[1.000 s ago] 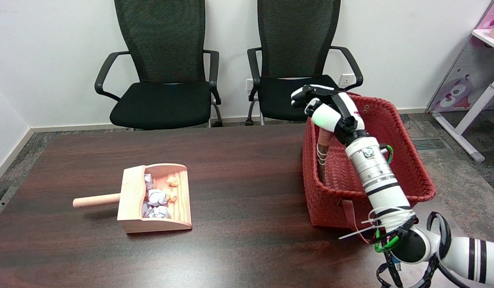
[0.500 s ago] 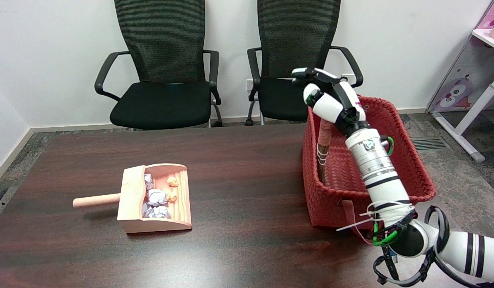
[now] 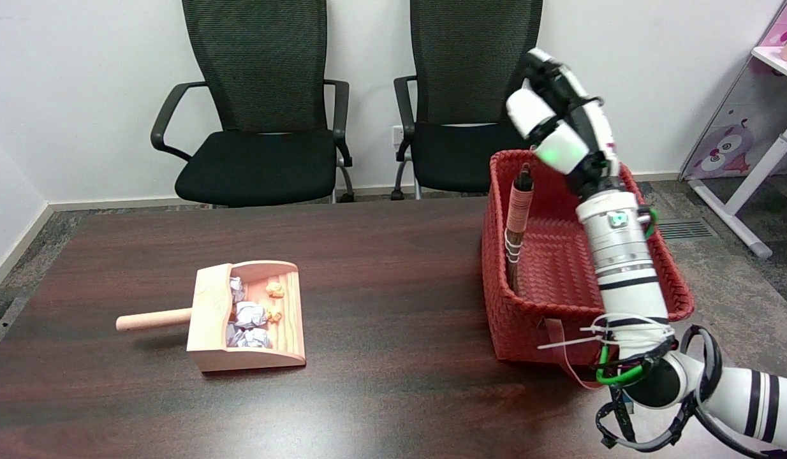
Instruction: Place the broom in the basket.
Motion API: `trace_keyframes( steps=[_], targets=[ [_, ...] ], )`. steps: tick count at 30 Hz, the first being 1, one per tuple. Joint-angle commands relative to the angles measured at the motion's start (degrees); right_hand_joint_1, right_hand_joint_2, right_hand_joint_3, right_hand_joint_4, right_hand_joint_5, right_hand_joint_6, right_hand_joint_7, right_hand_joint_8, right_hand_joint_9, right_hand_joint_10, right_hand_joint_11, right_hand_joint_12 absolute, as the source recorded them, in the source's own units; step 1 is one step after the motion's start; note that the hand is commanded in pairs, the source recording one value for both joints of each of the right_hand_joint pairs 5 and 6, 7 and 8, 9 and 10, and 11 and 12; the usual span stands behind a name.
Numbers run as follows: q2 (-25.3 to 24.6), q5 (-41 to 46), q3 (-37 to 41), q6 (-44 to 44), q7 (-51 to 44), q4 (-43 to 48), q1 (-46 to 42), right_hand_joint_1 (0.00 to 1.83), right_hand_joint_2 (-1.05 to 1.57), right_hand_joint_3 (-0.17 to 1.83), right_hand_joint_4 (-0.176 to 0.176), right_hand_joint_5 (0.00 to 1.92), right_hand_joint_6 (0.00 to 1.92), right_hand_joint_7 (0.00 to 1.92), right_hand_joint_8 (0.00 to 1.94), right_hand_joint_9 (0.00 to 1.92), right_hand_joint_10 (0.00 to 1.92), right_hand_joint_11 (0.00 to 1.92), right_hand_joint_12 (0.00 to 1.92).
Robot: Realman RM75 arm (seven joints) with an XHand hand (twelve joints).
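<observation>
We see the broom (image 3: 516, 220), reddish-brown with pale bindings, standing near-upright against the red basket's (image 3: 500, 319) left wall, handle upward, while our right hand (image 3: 559, 121) hovers above, released.

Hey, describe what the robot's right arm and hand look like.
The right arm is a white cylinder with black and silver bands, a green light, white zip ties and green and black cables at the joint. The right hand is black and white with a green glow.

My right hand (image 3: 559, 121) hung empty, fingers apart, at upper right above the red basket (image 3: 677, 299). The broom (image 3: 516, 220) leaned inside its left wall; the wooden dustpan (image 3: 247, 319) sat lower left.
</observation>
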Motion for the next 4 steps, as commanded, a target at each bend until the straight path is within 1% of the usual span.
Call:
trace_keyframes(
  steps=[1, 4],
  targets=[
    [3.3, -1.1, 4.6, -18.2, 0.1, -3.2, -3.2, 0.6, 0.72, 0.71, -0.176, 0.24, 0.24, 0.24, 0.24, 0.26, 0.26, 0.47, 0.47],
    [5.4, -0.3, 4.8, -18.3, 0.1, -4.1, -3.3, 0.6, 0.76, 0.68, -0.176, 0.25, 0.25, 0.25, 0.25, 0.28, 0.28, 0.5, 0.5]
  ],
)
